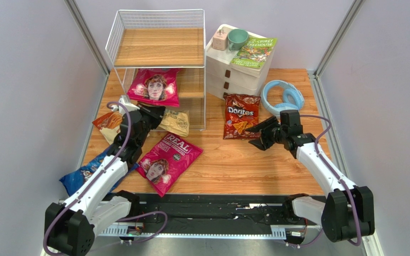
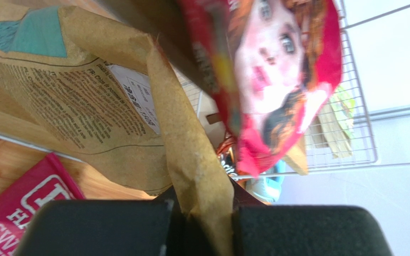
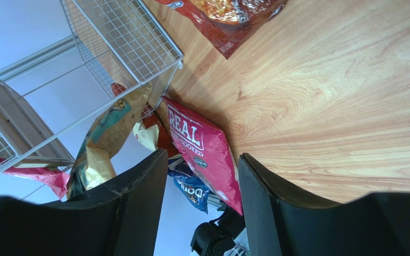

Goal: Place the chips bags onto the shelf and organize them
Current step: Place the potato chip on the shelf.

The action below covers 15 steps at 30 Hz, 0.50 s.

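Note:
My left gripper [image 1: 156, 114] is shut on a folded edge of the tan-and-teal chips bag [image 1: 175, 122], which sits at the foot of the shelf [image 1: 159, 18]; the left wrist view shows the tan bag [image 2: 84, 96] pinched in the gripper [image 2: 204, 213]. One magenta bag [image 1: 153, 86] lies on the shelf's middle tier. Another magenta bag [image 1: 169, 159] lies on the table. The red Doritos bag [image 1: 241, 114] lies right of the shelf. My right gripper [image 1: 256, 136] hovers open and empty beside it [image 3: 202, 176]. A blue Doritos bag [image 1: 83, 175] and an orange-and-cream bag [image 1: 108, 125] lie at the left.
A white plastic drawer unit [image 1: 234, 72] stands right of the shelf, carrying a green book [image 1: 255, 52], a green mug [image 1: 238, 38] and a small pink object [image 1: 220, 38]. Blue headphones [image 1: 282, 96] lie behind the right gripper. Walls close in on both sides.

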Each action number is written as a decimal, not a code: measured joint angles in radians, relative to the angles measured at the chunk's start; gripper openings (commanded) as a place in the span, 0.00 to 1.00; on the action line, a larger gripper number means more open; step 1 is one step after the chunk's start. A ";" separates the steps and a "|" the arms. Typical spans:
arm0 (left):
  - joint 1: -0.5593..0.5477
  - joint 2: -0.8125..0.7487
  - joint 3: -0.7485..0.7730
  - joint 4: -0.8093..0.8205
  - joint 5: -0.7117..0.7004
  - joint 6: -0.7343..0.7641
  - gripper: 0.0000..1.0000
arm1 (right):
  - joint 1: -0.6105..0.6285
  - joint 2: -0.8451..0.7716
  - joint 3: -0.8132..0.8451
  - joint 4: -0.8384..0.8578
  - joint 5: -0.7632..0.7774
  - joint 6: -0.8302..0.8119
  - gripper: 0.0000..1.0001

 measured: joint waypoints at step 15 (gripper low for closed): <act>0.040 0.230 0.005 0.112 0.056 -0.057 0.00 | -0.021 -0.016 -0.020 0.013 -0.037 0.025 0.56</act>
